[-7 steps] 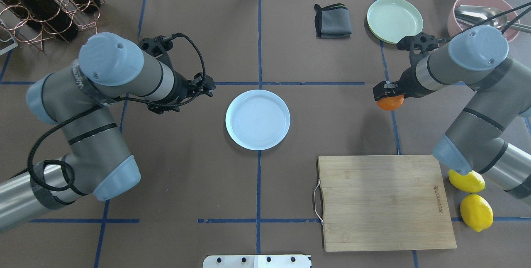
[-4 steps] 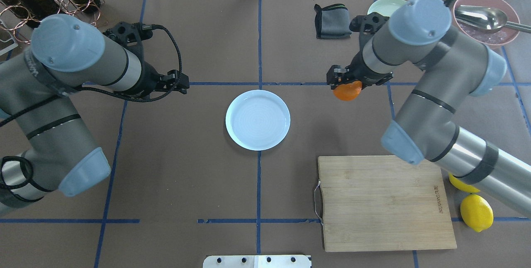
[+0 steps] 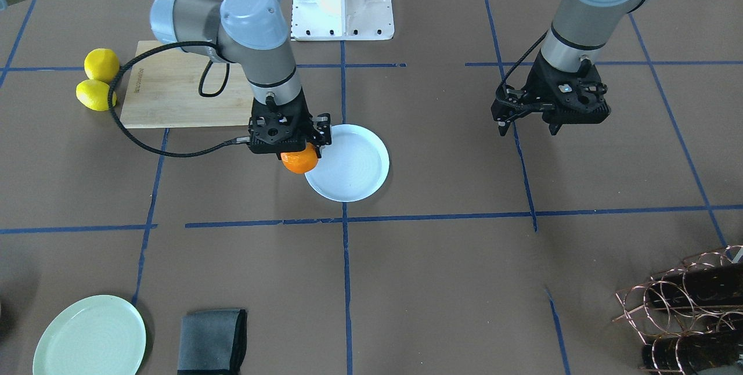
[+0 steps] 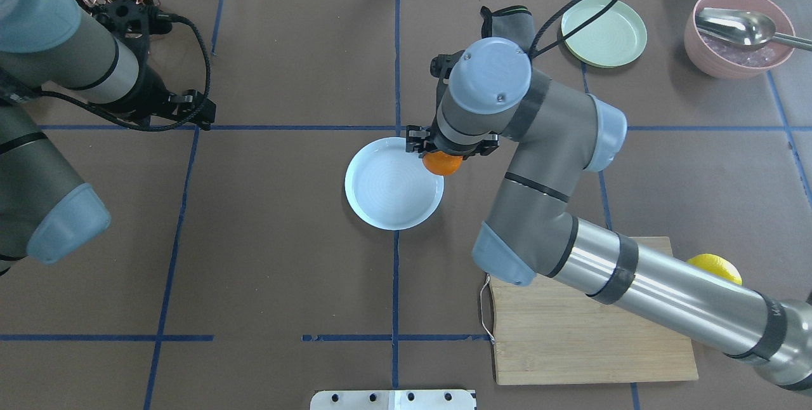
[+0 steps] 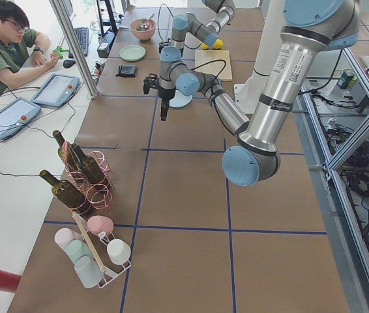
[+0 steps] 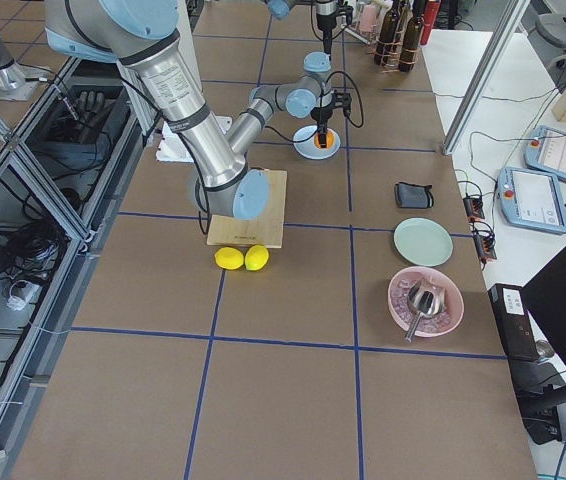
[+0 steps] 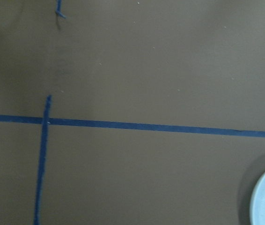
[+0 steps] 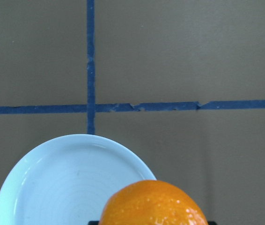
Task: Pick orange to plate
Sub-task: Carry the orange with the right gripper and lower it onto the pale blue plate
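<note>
Several blue tape lines (image 4: pixel 394 283) are crossing the brown table (image 4: pixel 273 238), while a man (image 5: pixel 2 45) is sitting at a desk (image 5: pixel 15 147) beside it. The right gripper (image 3: pixel 299 154) is pinching the orange (image 3: pixel 299 163) from above, holding it in the air just over the plate's (image 3: pixel 355 175) rim; its bright, glossy, pebbled skin is showing.

right gripper (image 3: pixel 298 153) clamped on orange (image 3: pixel 299 162) | orange under its fingers, overlapping plate (image 3: pixel 355 182) rim | plate just beside it, toward left gripper (image 3: pixel 527 129) | left gripper well apart, jaws spread | cutting board (image 3: pixel 174 93) near, behind right gripper
</note>
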